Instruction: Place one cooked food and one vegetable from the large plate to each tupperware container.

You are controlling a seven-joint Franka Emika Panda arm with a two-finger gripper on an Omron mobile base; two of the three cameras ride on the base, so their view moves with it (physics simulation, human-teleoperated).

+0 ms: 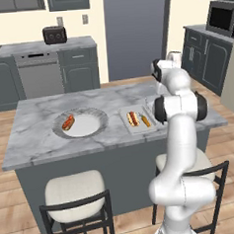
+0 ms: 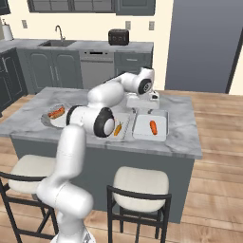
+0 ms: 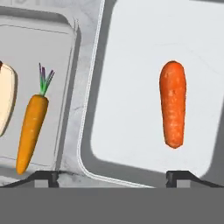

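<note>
Your arm rises from the base, bends at the elbow over the island's near edge and reaches forward, so the gripper (image 2: 151,100) hangs above the far end of the right-hand tray (image 2: 161,130), pointing down. In the hand view its two fingertips (image 3: 177,176) stand spread wide, one at each lower corner, with nothing between them; the red carrot (image 3: 173,103) lies loose on the tray floor, at about 1 o'clock from the midpoint of the tips and apart from both.

Count two trays, side by side and nearly touching. The left tray (image 1: 128,124) holds one hot dog (image 1: 133,118) and the yellower carrot (image 3: 32,127), lying parallel just beside each other. The right tray holds the red carrot alone.

That makes two carrots, both in trays. You have two hot dogs: one in the left tray, the second hot dog (image 1: 68,122) on the plate (image 1: 96,115), near its rim at about 9 o'clock in the left base view.
</note>
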